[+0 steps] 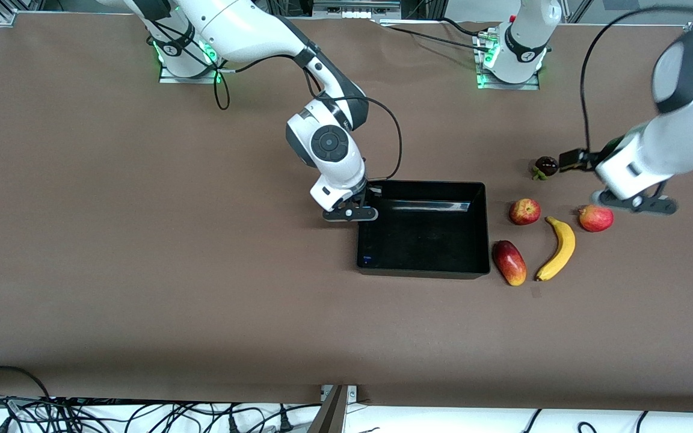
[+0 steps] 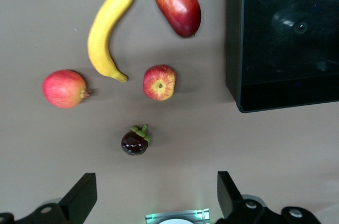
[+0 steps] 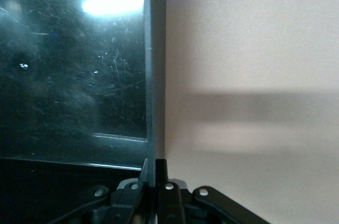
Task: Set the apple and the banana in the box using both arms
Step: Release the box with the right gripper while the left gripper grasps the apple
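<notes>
The black box (image 1: 422,273) lies mid-table. My right gripper (image 1: 351,213) is shut on the box's wall (image 3: 153,75) at the corner toward the right arm's base, and in the right wrist view the gripper (image 3: 155,164) pinches that thin wall. The apple (image 1: 524,211) and the banana (image 1: 559,248) lie on the table beside the box, toward the left arm's end. My left gripper (image 1: 635,203) hangs open and empty over the table by these fruits. Its wrist view shows the gripper (image 2: 155,179), the apple (image 2: 159,82), the banana (image 2: 106,33) and the box (image 2: 233,38).
A red-yellow mango-like fruit (image 1: 509,262) lies next to the box, nearer the camera than the apple. A pinkish-red round fruit (image 1: 595,218) sits beside the banana, just under the left gripper. A dark mangosteen (image 1: 545,166) lies farther from the camera than the apple.
</notes>
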Tool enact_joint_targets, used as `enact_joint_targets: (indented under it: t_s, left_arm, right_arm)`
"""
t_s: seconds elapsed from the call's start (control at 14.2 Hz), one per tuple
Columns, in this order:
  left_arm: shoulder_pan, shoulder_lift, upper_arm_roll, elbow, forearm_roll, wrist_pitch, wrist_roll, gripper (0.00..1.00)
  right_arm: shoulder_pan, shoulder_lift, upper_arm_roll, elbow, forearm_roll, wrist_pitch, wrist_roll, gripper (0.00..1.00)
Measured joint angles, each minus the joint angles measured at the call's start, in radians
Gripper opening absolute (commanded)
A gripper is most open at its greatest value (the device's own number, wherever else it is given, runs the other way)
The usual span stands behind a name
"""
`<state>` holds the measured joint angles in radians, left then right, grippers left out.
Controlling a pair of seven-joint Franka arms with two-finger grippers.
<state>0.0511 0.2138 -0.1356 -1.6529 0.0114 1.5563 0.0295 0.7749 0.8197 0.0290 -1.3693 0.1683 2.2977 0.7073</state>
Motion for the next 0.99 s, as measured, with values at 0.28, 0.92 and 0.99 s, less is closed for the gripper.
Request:
enact_joint_targets:
  t_s: [0.28,0.92,0.99]
  left_arm:
    - [0.005,0.094,0.002,-0.028,0.010,0.170,0.067,1.00]
    - [0.007,0.116,0.002,-0.508,0.069,0.837,0.081,1.00]
    - [0.008,0.121,0.002,-0.533,0.074,0.880,0.081,1.00]
  right_arm:
    - [0.000,0.000,-0.004,0.016,0.000,0.005,0.000,1.00]
    - [-0.093,-0.230,-0.241,0.066,-0.007,-0.292,-0.227,1.00]
    - [-0.136,-0.270,-0.253,0.065,0.001,-0.354,-0.278,1.00]
